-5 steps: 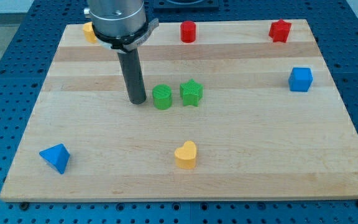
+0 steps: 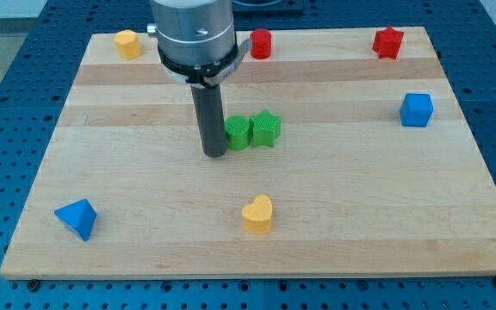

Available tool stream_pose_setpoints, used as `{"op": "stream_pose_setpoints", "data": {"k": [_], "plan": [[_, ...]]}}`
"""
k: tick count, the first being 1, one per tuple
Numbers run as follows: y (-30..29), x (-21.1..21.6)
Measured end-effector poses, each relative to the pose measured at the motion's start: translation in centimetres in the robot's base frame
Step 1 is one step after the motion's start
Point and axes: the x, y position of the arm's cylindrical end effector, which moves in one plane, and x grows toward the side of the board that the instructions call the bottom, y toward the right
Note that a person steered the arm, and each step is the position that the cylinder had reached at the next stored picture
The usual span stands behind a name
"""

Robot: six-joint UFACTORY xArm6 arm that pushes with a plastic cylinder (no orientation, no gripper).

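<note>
My tip (image 2: 214,152) rests on the wooden board (image 2: 127,181) just left of and slightly below the green cylinder (image 2: 238,133), touching or almost touching its left side. The green cylinder sits against the green star (image 2: 266,129) on its right. A yellow heart (image 2: 257,214) lies below them, toward the view's bottom. The rod hides part of the cylinder's left edge.
A yellow block (image 2: 127,43) sits at the top left, a red cylinder (image 2: 261,43) at top centre, a red star (image 2: 387,41) at top right. A blue cube (image 2: 417,109) is at the right, a blue pyramid (image 2: 77,217) at bottom left.
My tip has moved right and a little down. The green cylinder has shifted right and now touches the green star.
</note>
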Motion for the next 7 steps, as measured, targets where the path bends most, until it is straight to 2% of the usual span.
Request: {"op": "stream_pose_setpoints", "data": {"k": [2,4,6,7], "plan": [[-9.5,0.5],[-18.4,4.6],[-20.5,10.5],[-20.5,12.0]]}}
